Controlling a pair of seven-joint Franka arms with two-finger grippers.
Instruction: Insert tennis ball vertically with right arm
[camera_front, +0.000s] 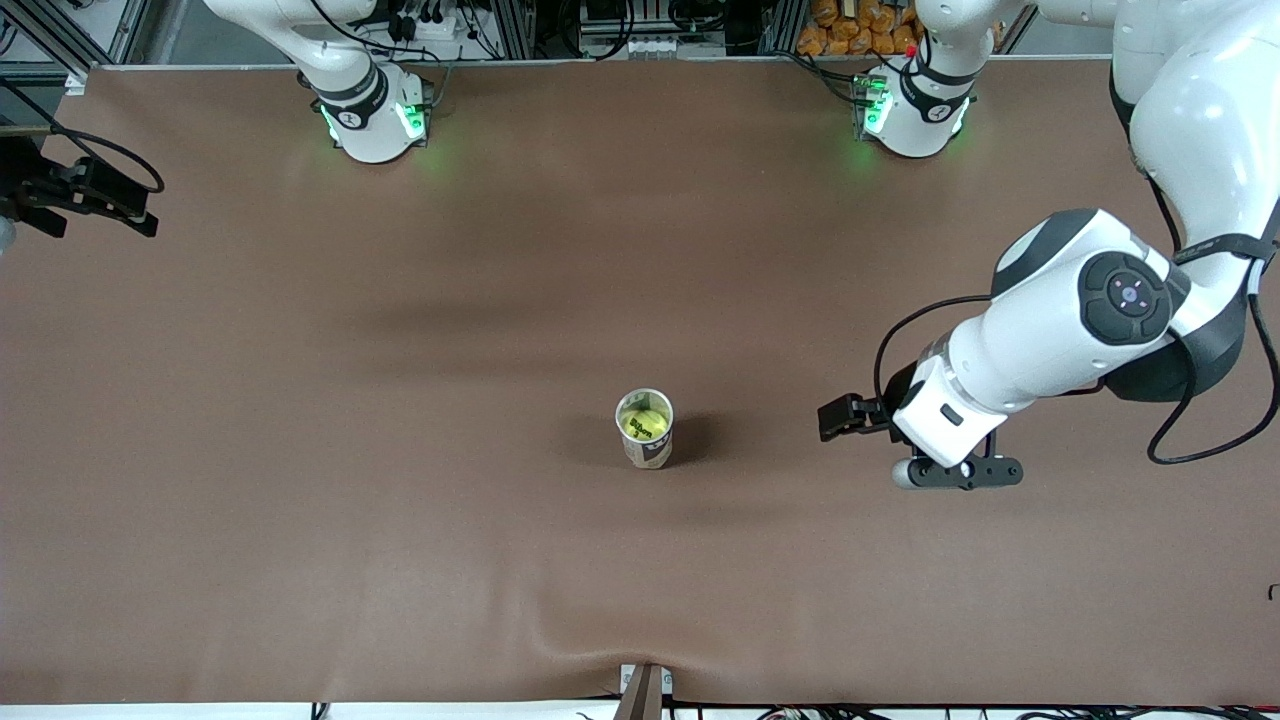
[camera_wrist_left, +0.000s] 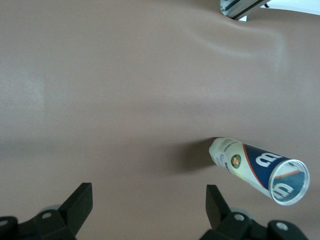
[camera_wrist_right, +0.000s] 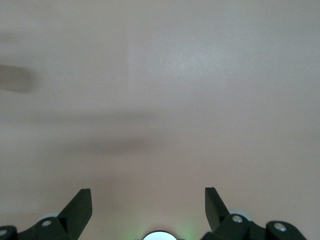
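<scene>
One can (camera_front: 645, 430) is standing upright, one ball (camera_front: 643, 420) showing inside. Left gripper (camera_wrist_left: 148, 202) and right gripper (camera_wrist_right: 148, 202) are hovering wide open, empty; only the left wrist view is showing the can's label.

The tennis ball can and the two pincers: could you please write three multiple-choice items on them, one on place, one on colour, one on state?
1. Where is the tennis ball?
A. In the upright can
B. On the bare table
C. In a pincer

2. What colour is the ball?
A. Red
B. Yellow-green
C. White

3. How do the left pincer and the right pincer stand?
A. Both shut
B. One grips the can
C. Both open, empty

Key: 1 A, the ball shows through the can's open top; 2 B, seen from the front; 3 C, wrist views show spread fingers with only table between.
</scene>
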